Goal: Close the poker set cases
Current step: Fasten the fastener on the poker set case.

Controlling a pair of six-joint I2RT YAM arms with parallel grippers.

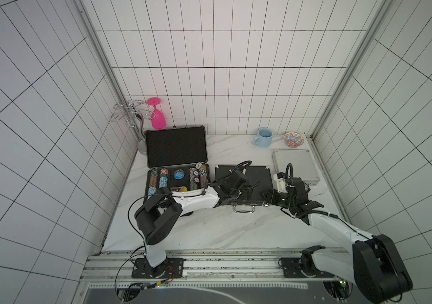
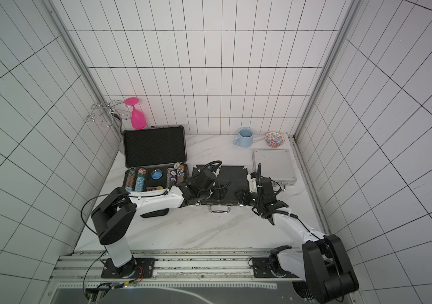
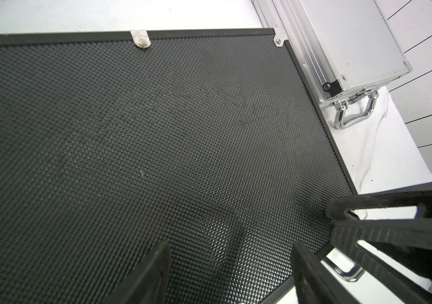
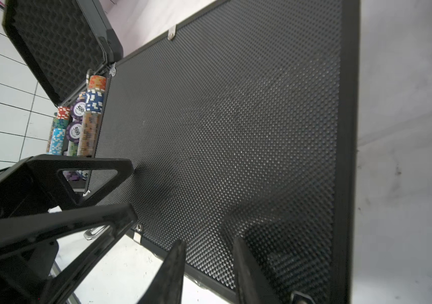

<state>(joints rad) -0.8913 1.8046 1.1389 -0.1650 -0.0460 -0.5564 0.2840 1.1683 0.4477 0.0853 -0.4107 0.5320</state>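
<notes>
Both top views: from high above the near edge of the white marble-patterned table point(image 1: 209, 231), tilted down and forward; far enough back to take in both arm bases, the tiled walls, the open dark-grey foam-lined case point(image 1: 176, 147), the flat black dimple-lidded case point(image 1: 261, 173) and the small silver aluminium case point(image 1: 295, 163); nearly the same scene in each, shifted slightly sideways.

Left wrist view: from just behind the left gripper point(image 3: 230, 244), very close, looking past the jaws across the black lid; beyond the jaws, the silver case.

Right wrist view: from just behind the right gripper point(image 4: 209, 240), equally close, facing roughly the opposite way; beyond the jaws, the open case.

Shared by the wrist views: the black lid.
</notes>
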